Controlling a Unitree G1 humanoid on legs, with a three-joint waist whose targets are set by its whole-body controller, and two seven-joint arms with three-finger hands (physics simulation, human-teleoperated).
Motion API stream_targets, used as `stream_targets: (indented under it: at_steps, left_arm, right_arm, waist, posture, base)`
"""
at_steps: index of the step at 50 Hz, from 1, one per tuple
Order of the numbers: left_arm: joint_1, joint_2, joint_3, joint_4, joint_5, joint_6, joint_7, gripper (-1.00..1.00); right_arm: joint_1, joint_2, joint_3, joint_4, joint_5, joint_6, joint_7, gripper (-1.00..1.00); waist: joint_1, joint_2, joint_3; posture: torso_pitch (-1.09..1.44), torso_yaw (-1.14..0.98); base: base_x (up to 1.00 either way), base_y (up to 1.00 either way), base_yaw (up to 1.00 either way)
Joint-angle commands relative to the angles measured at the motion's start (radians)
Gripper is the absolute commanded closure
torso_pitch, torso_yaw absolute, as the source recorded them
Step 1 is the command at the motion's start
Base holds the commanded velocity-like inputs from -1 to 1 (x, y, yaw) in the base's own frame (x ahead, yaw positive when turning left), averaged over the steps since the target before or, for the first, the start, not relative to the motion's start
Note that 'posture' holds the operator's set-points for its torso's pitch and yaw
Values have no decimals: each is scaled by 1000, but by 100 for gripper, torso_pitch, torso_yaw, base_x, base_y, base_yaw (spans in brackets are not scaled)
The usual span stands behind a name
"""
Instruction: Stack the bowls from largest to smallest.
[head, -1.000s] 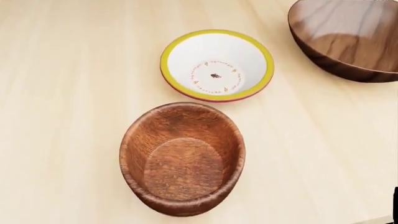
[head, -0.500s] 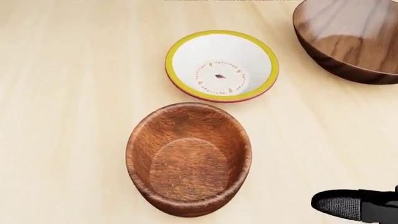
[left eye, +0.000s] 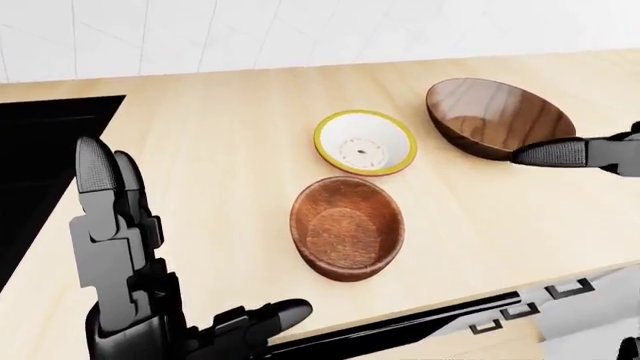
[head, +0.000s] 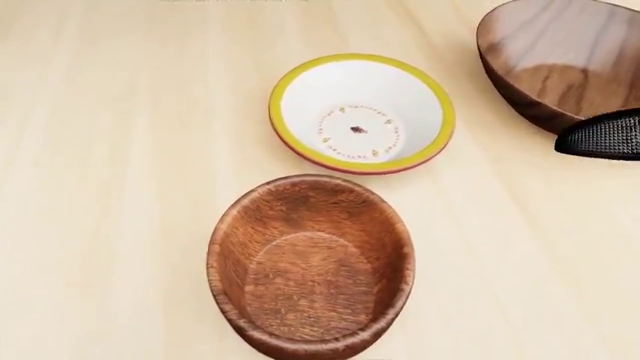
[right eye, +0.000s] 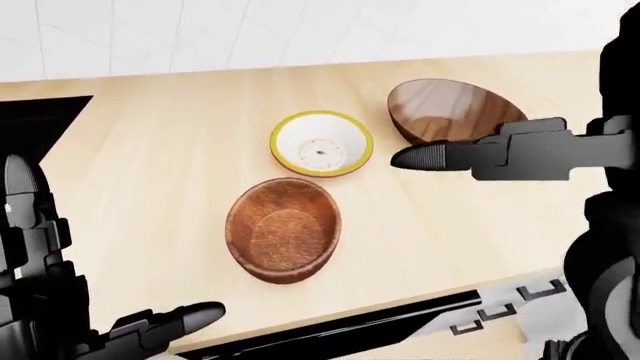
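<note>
Three bowls stand apart on the light wooden counter (head: 120, 187). The large dark wooden bowl (left eye: 497, 116) is at the top right. The white bowl with a yellow rim (head: 362, 112) is in the middle. The reddish-brown oval wooden bowl (head: 310, 266) is just below it. My right hand (right eye: 420, 156) reaches in from the right with its fingers stretched out, open and empty. Its fingertip (head: 600, 135) is at the lower edge of the large bowl. My left hand (left eye: 190, 240) is raised at the lower left of the left-eye view, open and empty, away from the bowls.
A black stove or sink (left eye: 40, 150) lies at the left of the counter. A white tiled wall (left eye: 300, 30) runs along the top. The counter's near edge with drawer handles (left eye: 520, 311) crosses the bottom right.
My right hand's fingertip has risen from the bottom right corner of the head view to the large bowl's lower edge. The picture has shifted slightly, with the bowls a little lower.
</note>
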Motion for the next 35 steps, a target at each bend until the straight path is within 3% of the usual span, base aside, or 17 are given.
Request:
stream_targets:
  at_steps: [1, 3, 8, 13, 18, 24, 31, 35]
  left_arm:
    - [-2, -2, -3, -38, 4, -23, 3, -100]
    - [0, -3, -2, -38, 4, -25, 3, -100]
    - [0, -1, 0, -38, 0, -25, 4, -100]
    - [-3, 3, 1, -38, -1, -21, 6, -100]
    - [-5, 7, 1, -38, -5, -18, 9, -100]
    - [-8, 14, -4, -38, -3, -12, 16, -100]
    - [-9, 14, -3, -38, -4, -11, 16, -100]
    - [-8, 10, 2, -38, -7, -13, 13, -100]
  right_arm:
    - [-97, 1, 71, 28, -129, 56, 91, -100]
    - [-213, 42, 151, 97, -235, 73, 171, -100]
    - [-379, 161, 267, 237, -480, 63, 399, -100]
    - [-532, 311, 309, 510, -674, -62, 591, -100]
    - [-637, 411, 302, 797, -791, -233, 634, -100]
    - [-775, 438, 295, 1234, -814, -430, 602, -100]
    - [-925, 472, 328, 1794, -841, -678, 546, -100]
    - [-986, 476, 330, 1973, -858, -758, 542, -100]
  waist:
    - [2, -1, -9]
    - [0, 2, -6]
    - [-2, 13, -6]
    - [-5, 25, -5]
    - [-7, 38, -8]
    - [-8, 43, -14]
    - [-10, 46, -22]
    - [-8, 46, -24]
  posture:
    - [0, 0]
    - [0, 0]
    - [0, 0]
    - [0, 0]
    - [0, 0]
    - [0, 0]
    - [0, 0]
    - [0, 0]
  base:
    - [0, 0, 0]
    - [0, 0, 0]
    - [0, 0, 0]
    - [0, 0, 0]
    - [0, 0, 0]
    - [0, 0, 0]
    - [0, 0, 0]
    - [0, 0, 0]
